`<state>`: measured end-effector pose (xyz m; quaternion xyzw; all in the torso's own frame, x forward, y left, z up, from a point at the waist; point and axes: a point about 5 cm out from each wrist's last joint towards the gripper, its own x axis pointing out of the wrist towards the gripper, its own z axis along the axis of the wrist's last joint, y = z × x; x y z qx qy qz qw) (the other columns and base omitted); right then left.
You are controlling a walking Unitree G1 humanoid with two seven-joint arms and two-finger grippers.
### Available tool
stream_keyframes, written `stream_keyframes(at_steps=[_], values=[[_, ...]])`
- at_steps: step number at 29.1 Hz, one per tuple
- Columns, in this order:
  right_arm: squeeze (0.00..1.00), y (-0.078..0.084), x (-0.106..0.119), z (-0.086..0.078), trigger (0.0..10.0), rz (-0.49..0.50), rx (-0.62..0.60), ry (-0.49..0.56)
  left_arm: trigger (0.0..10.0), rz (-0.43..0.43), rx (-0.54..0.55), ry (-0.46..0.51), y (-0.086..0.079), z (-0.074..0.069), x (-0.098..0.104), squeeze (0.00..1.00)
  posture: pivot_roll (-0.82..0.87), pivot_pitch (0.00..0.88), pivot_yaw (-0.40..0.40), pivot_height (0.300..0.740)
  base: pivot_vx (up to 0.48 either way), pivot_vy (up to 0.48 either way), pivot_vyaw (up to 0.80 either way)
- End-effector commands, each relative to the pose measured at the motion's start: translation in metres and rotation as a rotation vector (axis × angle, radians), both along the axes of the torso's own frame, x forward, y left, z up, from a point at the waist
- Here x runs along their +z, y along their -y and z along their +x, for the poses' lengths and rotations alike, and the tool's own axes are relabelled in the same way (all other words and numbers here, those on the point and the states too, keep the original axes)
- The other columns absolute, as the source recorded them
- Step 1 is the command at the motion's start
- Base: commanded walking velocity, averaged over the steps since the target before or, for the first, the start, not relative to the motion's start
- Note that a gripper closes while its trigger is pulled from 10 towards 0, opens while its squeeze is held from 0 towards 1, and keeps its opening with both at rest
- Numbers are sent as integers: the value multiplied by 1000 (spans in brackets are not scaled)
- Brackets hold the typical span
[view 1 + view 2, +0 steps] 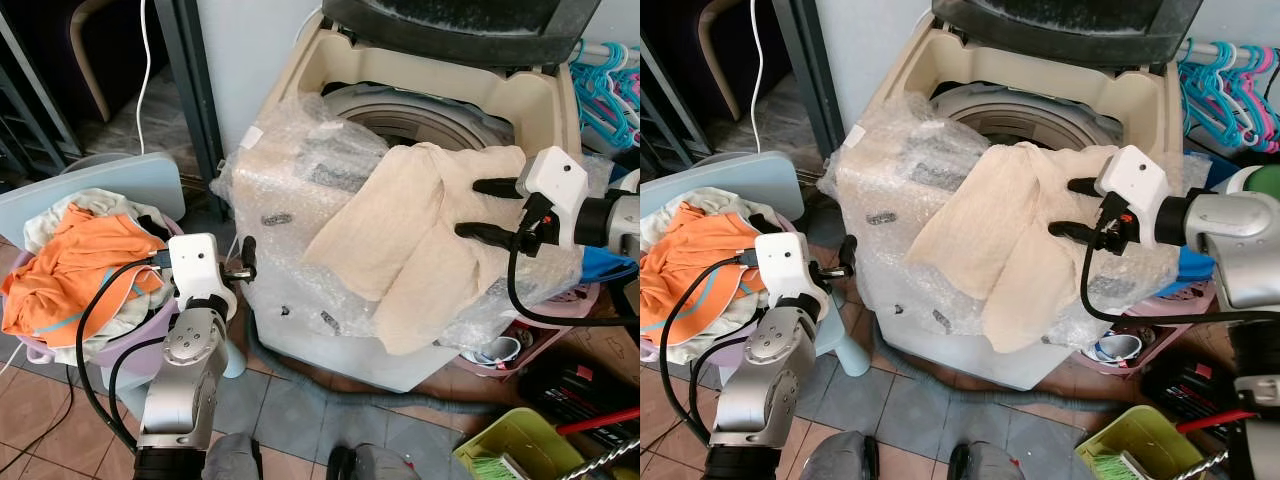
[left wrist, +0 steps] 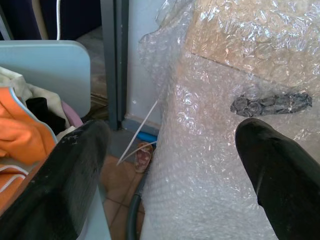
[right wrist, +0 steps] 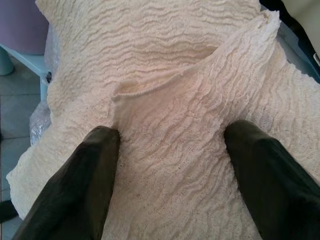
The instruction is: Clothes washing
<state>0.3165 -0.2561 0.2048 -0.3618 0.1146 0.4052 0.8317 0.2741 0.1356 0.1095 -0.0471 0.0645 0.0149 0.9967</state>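
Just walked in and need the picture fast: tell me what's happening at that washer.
The robot stands at an open top-loading washing machine wrapped in bubble wrap. Its right gripper, jaws open, is against a cream cloth draped over the machine's front edge, not yet gripping it. The left gripper, jaws open, hovers beside the machine's front corner, next to a basket of laundry.

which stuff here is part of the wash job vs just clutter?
Job:
- cream crinkled cloth draped on washer's front edge
- top-loading washing machine, bubble-wrapped
- lilac basket of clothes
- right gripper, open, at the cloth

Clutter:
- teal and pink hangers
- yellow-green bin
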Motion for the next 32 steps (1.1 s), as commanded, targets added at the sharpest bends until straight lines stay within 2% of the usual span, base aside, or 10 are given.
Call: stream_keyframes(at_steps=[1,2,3,4,16,18,24,29,30,32], values=[[0,2,-18,-4,10000,-83,7,-52,10000,7,-17,-4,1,2,1,0,74,103,-50,740,0,0,0],[0,-1,-26,-6,4667,-83,19,-64,10000,12,-18,1,1,4,3,0,79,104,-48,740,0,0,0],[0,-3,-28,-5,2980,-74,14,-60,10000,13,-17,3,1,5,4,0,79,104,-48,740,0,0,0],[0,-4,-30,-5,0,-68,10,-60,10000,12,-16,4,0,6,4,0,82,101,-47,740,0,0,0],[0,-7,-21,11,0,-31,-18,86,10000,5,-12,-11,2,1,-1,0,86,93,-61,740,0,0,0],[0,-12,-13,19,0,55,-43,128,10000,3,-18,-12,4,2,0,0,87,94,-55,740,0,0,0],[0,-19,-2,29,0,142,-68,166,10000,6,0,-7,-2,7,2,0,80,107,-47,740,0,0,0],[0,-21,1,34,0,144,-75,187,10000,5,2,-8,-2,7,1,0,78,109,-47,740,0,0,0],[0,-21,3,45,0,115,-131,226,10000,-3,-7,-10,3,6,1,0,88,109,-56,740,0,0,0],[0,-22,4,49,0,115,-156,240,10000,-8,-12,-11,5,6,1,0,88,109,-56,740,0,0,0]])
